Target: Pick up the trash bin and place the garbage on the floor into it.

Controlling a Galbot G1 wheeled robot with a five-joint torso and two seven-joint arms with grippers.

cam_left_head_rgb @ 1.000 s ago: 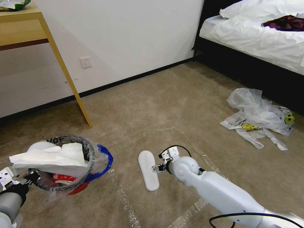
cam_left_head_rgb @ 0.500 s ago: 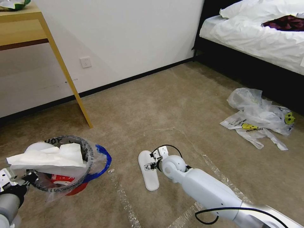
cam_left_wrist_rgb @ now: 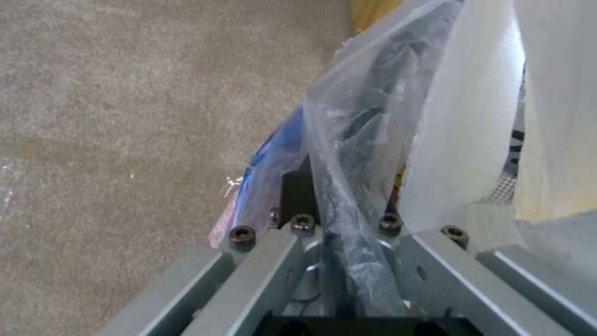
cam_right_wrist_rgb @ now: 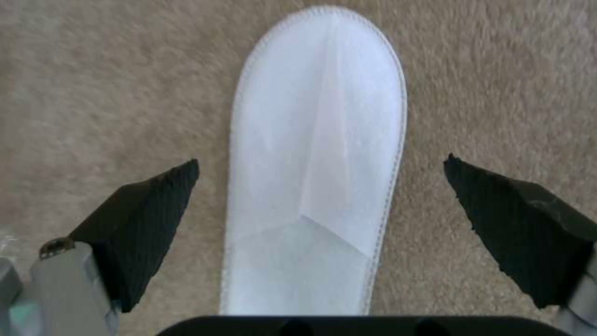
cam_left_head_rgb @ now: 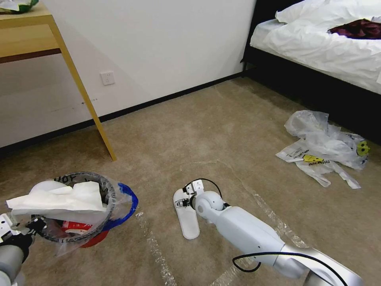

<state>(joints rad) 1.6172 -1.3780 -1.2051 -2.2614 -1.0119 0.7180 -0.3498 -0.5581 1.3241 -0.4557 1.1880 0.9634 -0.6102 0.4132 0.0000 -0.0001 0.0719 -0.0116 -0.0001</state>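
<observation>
The step in hand is the pick of one piece of garbage, the white slipper (cam_left_head_rgb: 186, 218), which lies flat on the carpet (cam_left_head_rgb: 206, 131) just to the right of the bin (cam_left_head_rgb: 85, 206). The right gripper (cam_left_head_rgb: 183, 202) is low over the slipper's far half. In the right wrist view its two black pads (cam_right_wrist_rgb: 149, 224) stand wide apart, one on each long side of the slipper (cam_right_wrist_rgb: 317, 177), and they do not touch it.

The left gripper (cam_left_head_rgb: 29, 226) holds the bin by the near rim, clamped on the rim and the clear liner (cam_left_wrist_rgb: 348, 154). The bin is already crowded: a folded white sheet (cam_left_head_rgb: 59, 198) lies across its mouth, with red litter below.

The next move, I judge, calls for going down until the pads meet the carpet, then closing across the slipper's width. It is thin and soft, so it may fold or slip out. A heap of plastic bags (cam_left_head_rgb: 323, 149) near the bed (cam_left_head_rgb: 325, 43) is not yet collected.
</observation>
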